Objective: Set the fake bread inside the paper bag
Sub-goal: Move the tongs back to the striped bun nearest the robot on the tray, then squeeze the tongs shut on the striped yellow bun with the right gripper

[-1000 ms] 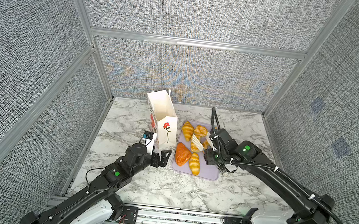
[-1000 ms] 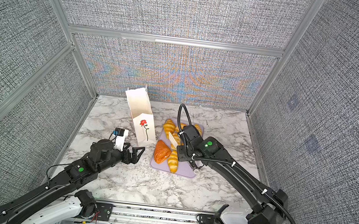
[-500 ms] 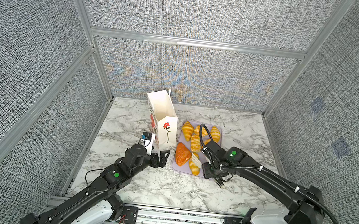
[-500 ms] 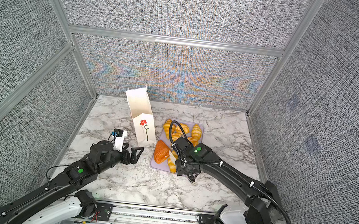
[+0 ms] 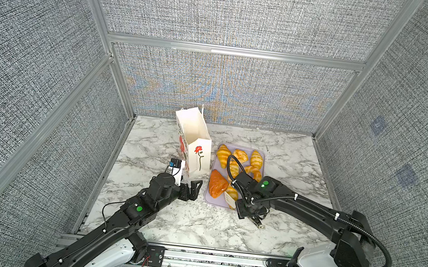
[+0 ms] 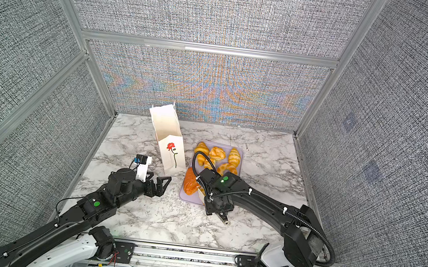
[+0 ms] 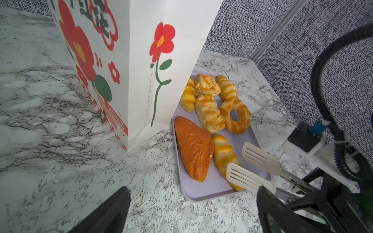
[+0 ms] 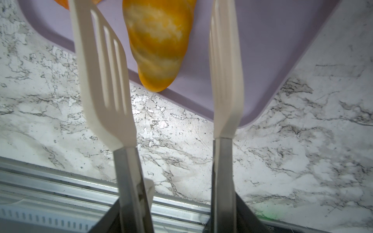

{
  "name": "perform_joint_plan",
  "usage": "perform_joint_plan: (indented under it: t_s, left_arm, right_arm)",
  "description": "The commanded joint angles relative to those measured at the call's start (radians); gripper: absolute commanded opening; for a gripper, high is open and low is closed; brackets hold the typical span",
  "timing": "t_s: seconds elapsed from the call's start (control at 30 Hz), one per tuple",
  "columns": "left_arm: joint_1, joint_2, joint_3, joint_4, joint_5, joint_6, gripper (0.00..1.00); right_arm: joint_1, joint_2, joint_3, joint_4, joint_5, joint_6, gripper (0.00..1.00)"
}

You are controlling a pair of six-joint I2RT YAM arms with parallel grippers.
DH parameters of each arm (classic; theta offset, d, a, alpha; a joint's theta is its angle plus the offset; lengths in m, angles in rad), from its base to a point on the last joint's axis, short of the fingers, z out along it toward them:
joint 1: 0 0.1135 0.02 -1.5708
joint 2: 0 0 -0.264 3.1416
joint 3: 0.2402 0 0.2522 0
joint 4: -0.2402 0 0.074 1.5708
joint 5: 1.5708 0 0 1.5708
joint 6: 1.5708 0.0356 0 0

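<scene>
Bag (image 5: 200, 160) is standing upright on the marble table (image 5: 164, 221), mouth open to the top, red-flower face turned toward the arms. It is sitting just left of the lilac tray (image 5: 215, 204), with its near corner right against the tray's edge in the left wrist view.

All visible bread (image 5: 240, 155) is lying on the tray, none showing in the bag. Seven pieces are showing in the left wrist view:
- The ring (image 7: 235, 116) and the braided ones are lying toward the far end.
- The dark triangular piece (image 7: 194, 149) is lying at the near left.
- A croissant (image 7: 224, 157) is lying beside it, its tip reaching the tray's near rim.

Right gripper (image 5: 246, 209) is hanging over the near right corner of the tray, fingers clamping the metal handles of white slotted tongs (image 7: 260, 159). The tong blades are standing apart, one on each side of the croissant's near end. In the right wrist view, clear gaps are showing between the blades (image 8: 105, 80) and the croissant (image 8: 159, 40), so nothing is being pinched.

Left gripper (image 5: 191, 189) is sitting low over the table just in front of the bag's near corner. Its fingers are spread wide, gripping nothing and not touching the bag.
</scene>
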Motion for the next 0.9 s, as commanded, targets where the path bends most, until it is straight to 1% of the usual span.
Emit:
perform_joint_plan:
  t_s: [0.0, 0.2, 0.43, 0.63, 0.77, 0.87]
  left_arm:
    - [-0.003, 0.007, 0.011, 0.002, -0.010, 0.006, 0.99]
    - [-0.011, 0.034, 0.015, 0.015, -0.005, 0.004, 0.99]
    - [-0.015, 0.040, 0.015, 0.015, -0.010, 0.004, 0.99]
    - [-0.019, 0.048, 0.016, 0.018, -0.010, 0.001, 0.99]
    - [-0.022, 0.059, 0.024, 0.020, -0.010, 0.001, 0.99]
    - [-0.026, 0.068, 0.029, 0.020, -0.010, 0.002, 0.99]
  right_arm:
    - [0.000, 0.008, 0.009, -0.027, 0.008, 0.016, 0.61]
    - [-0.001, 0.047, 0.020, -0.053, 0.024, -0.003, 0.59]
    - [-0.037, 0.031, -0.005, -0.087, 0.050, -0.032, 0.55]
    - [-0.070, -0.008, -0.016, -0.111, 0.078, -0.057, 0.55]
    - [-0.079, -0.023, -0.020, -0.109, 0.082, -0.073, 0.58]
    - [-0.081, -0.025, -0.020, -0.101, 0.079, -0.076, 0.59]
